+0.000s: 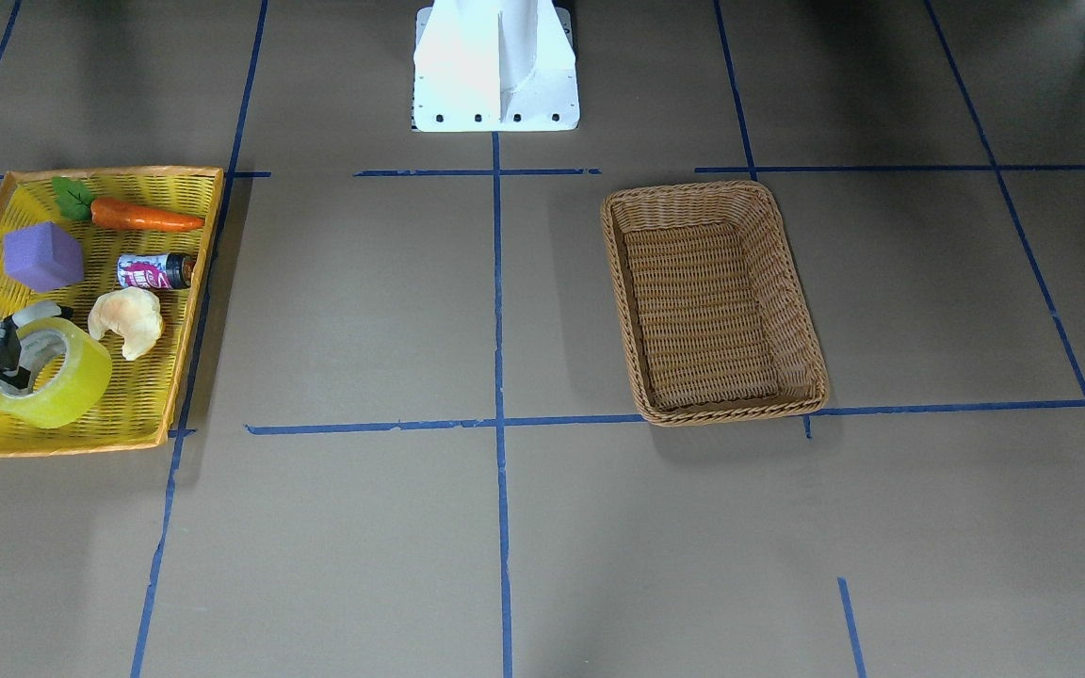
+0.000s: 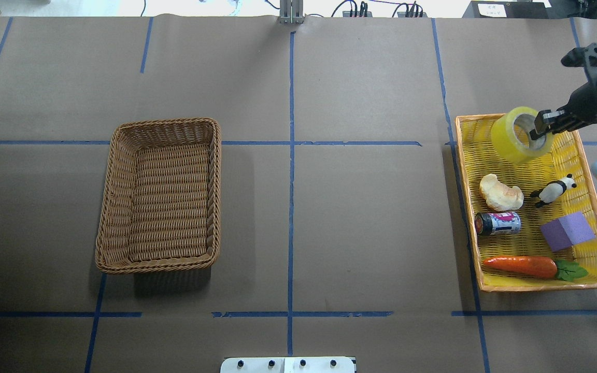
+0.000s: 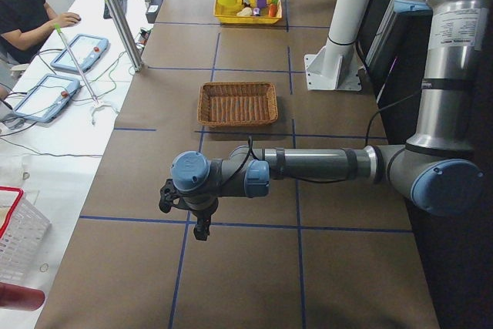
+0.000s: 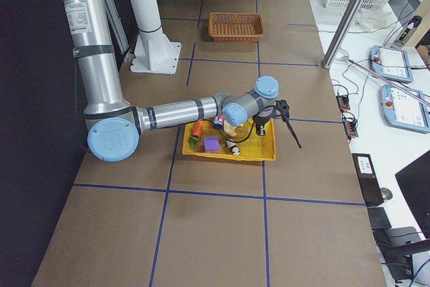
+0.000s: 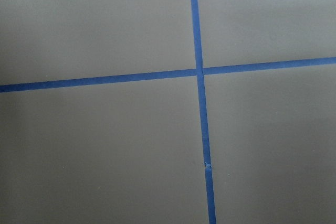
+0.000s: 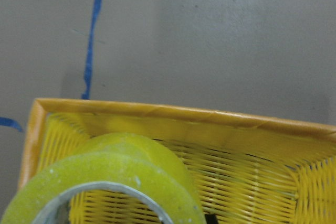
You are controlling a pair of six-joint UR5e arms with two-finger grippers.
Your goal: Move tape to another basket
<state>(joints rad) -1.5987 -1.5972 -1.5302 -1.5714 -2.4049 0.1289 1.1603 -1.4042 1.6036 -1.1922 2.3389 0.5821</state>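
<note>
Evidently the right fingers (image 2: 542, 124) pinch the tape (image 2: 520, 134) by its wall, tilted above the tray (image 2: 537, 286), for carrying to the basket (image 2: 117, 155); whether the left fingers (image 3: 201, 226) are spread cannot be told.

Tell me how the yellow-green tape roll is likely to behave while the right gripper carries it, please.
The tape looks stiff: its ring shows no dent with the right gripper pinching one wall. Held at one side and tilted, it may pivot in the fingers. Set on its round edge, it would probably roll.
</note>
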